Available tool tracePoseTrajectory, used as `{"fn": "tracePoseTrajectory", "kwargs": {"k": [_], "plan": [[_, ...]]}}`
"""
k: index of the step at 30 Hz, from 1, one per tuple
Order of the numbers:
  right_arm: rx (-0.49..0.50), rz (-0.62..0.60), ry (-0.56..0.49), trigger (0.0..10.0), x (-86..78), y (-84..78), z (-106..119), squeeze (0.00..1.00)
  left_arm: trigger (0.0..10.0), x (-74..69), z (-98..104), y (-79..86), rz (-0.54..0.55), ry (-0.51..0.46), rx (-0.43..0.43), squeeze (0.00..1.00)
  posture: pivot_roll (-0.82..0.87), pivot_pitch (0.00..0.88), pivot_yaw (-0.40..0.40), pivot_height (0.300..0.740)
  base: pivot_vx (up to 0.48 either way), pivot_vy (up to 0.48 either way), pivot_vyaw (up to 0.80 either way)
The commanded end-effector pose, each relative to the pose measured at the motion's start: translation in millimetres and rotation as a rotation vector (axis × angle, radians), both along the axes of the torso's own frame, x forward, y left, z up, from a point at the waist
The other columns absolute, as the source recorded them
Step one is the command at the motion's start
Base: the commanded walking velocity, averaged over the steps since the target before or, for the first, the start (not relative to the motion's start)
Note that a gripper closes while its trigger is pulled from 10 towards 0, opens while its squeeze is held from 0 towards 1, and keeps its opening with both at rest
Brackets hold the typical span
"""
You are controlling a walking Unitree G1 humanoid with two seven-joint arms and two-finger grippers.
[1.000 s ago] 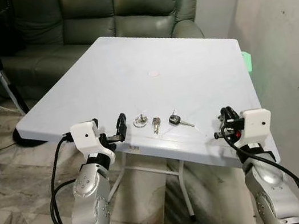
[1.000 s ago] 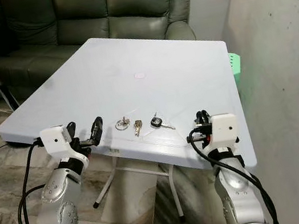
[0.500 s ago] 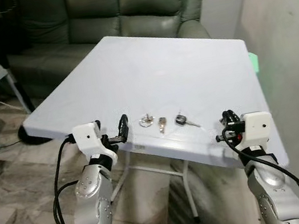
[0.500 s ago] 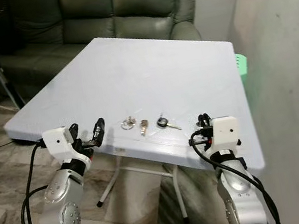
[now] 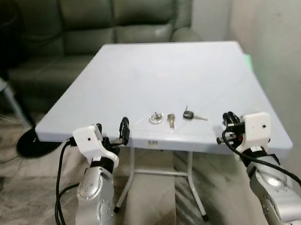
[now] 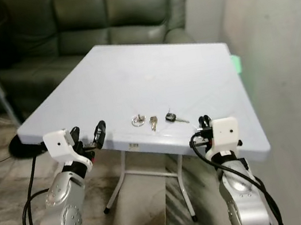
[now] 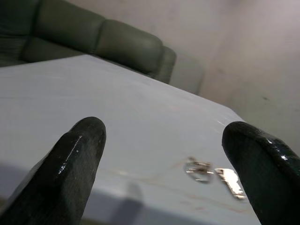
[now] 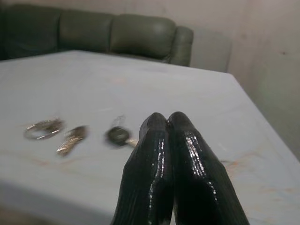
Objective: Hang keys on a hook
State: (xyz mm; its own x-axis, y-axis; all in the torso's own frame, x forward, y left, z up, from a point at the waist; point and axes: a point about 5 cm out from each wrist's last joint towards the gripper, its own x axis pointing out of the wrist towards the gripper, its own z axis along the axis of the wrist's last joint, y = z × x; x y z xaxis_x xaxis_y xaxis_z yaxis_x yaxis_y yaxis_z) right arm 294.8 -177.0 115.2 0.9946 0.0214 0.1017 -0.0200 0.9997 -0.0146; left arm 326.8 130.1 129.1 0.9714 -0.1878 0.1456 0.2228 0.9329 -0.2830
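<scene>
White folding table (image 5: 150,77) fronts a green leather sofa (image 5: 93,17).

Tabletop (image 5: 149,72): smooth white plastic, faint sheen. Keys (image 5: 170,120): shiny metal, one with black plastic head. Sofa (image 5: 93,17): grey-green leather, soft gloss. Floor (image 5: 12,189): polished marble-look tile. Wall (image 5: 286,24): rough matt plaster. Fingers (image 8: 164,154): glossy black.

Your head views are evenly lit and soft, slightly motion-blurred, no harsh shadows. The white table (image 5: 177,67) is bright, near blown out; the sofa (image 5: 93,17) at 11 o'clock sits dim. Wrist views: keys (image 8: 70,133) smeared and out of focus, glossy highlights on the black fingers (image 7: 70,159).
</scene>
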Motion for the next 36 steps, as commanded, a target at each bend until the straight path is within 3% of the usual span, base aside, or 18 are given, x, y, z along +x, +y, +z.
{"fn": "tracePoseTrajectory", "kwargs": {"k": [1, 13, 36], "plan": [[0.0, 0.035, -0.038, 10.0, 4.0, 10.1, 10.3, 0.0, 10.0, 0.6, 0.3, 7.0, 0.026, 0.001, 0.002, 0.0, 0.01, 0.022, -0.071, 0.74, 0.0, 0.412, 0.0], [-0.005, 0.052, -0.038, 10.0, 4.8, 11.4, 12.0, 0.0, 10.0, 0.9, 0.1, 5.6, 0.035, -0.003, 0.002, 0.0, 0.0, 0.013, -0.078, 0.74, 0.0, 0.034, 0.0], [-0.041, 0.065, 0.009, 10.0, 8.0, 13.3, 7.9, 0.0, 10.0, 2.7, 1.1, 11.3, 0.068, -0.029, 0.014, 0.0, 0.0, 0.0, -0.074, 0.74, 0.0, -0.042, -0.78]]}}
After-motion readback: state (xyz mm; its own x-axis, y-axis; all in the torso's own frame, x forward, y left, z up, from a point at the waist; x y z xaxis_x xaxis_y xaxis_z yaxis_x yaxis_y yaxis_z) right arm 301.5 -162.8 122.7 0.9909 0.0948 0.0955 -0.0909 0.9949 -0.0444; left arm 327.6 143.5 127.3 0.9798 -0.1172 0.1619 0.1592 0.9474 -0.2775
